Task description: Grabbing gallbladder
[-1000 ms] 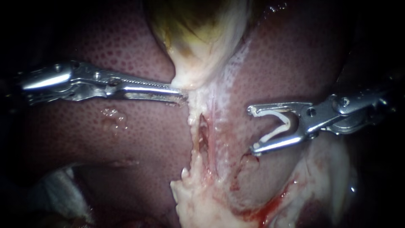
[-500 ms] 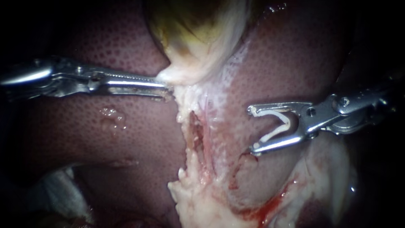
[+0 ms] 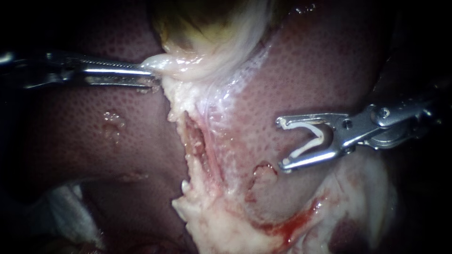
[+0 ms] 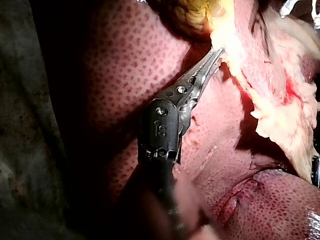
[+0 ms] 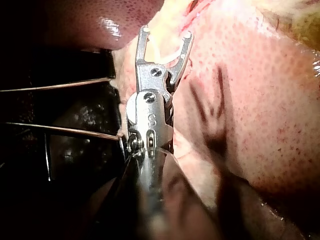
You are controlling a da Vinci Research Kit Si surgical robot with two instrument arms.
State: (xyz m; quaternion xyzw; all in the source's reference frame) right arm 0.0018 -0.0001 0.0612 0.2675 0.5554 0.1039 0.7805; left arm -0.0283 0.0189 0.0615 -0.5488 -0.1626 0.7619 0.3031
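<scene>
Liver bare between gallbladder edge and clip.

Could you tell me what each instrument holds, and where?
Left instrument: pale lower rim of the yellow-green gallbladder. Right instrument: white V-shaped clip, by both legs.

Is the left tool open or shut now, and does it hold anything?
Shut on the gallbladder: the left tool has its jaws nearly together, pinching the pale lower edge from two sides.

- gallbladder: yellow-green sac, pale whitish lower end, upper middle of endoscope view.
- lower tip drawn leftward to a point, pinched between left instrument jaws.
</scene>
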